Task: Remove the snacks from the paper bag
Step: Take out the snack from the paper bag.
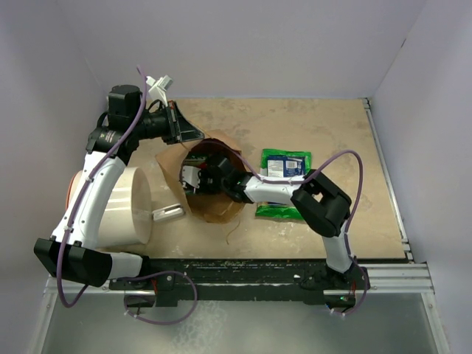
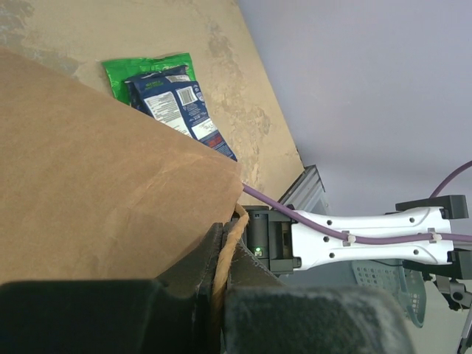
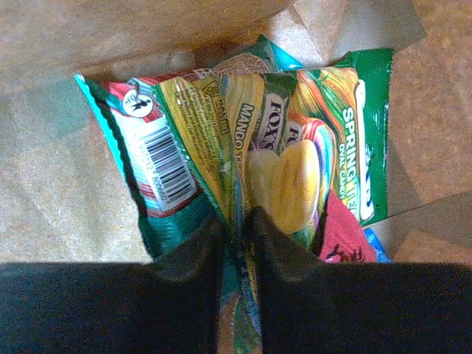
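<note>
Inside the paper bag (image 1: 217,210), my right gripper (image 3: 236,221) is pinched closed on a teal-edged snack packet (image 3: 184,147). My left gripper (image 2: 219,279) clamps the bag's rim. Next, I'd lift this packet clear, toward the green packet (image 1: 279,210) outside.

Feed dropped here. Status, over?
Left tool shut on paper bag rim. Right tool inside bag, shut on teal packet. Green packet, blue packet out. Nothing blocking.

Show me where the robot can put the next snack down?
Bare table lies behind the green packet toward the far edge, and right of it up to the rail. The left is crowded: paper bag, white cylinder, small bar.
</note>
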Tool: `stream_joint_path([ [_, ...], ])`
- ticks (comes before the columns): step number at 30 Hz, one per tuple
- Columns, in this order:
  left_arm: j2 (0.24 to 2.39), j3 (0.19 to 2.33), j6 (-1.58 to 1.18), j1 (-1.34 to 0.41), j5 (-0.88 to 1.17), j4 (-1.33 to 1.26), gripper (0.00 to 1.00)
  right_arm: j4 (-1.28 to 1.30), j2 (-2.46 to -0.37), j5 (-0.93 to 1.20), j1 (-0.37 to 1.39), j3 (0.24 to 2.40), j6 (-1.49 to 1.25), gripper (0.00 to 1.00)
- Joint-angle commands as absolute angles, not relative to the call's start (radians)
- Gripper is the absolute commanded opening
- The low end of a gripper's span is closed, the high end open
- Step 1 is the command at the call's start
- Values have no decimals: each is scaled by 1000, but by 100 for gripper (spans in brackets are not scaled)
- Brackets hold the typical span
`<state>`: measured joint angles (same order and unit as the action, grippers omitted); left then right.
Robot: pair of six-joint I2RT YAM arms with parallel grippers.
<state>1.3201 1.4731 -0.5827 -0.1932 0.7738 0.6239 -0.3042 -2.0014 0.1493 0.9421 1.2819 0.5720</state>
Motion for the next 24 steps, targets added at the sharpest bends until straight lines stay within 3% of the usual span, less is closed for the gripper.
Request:
stream_joint_path([
  [1, 1299, 1483, -572, -198, 776, 606, 0, -271, -1971, 168, 940, 1312, 601, 8],
  [2, 1297, 1482, -571, -198, 772, 607, 0, -273, -1958, 171, 940, 1304, 603, 0],
  [24, 1307, 1496, -568, -191, 725, 600, 0, -187, -1422, 277, 942, 1050, 545, 0],
])
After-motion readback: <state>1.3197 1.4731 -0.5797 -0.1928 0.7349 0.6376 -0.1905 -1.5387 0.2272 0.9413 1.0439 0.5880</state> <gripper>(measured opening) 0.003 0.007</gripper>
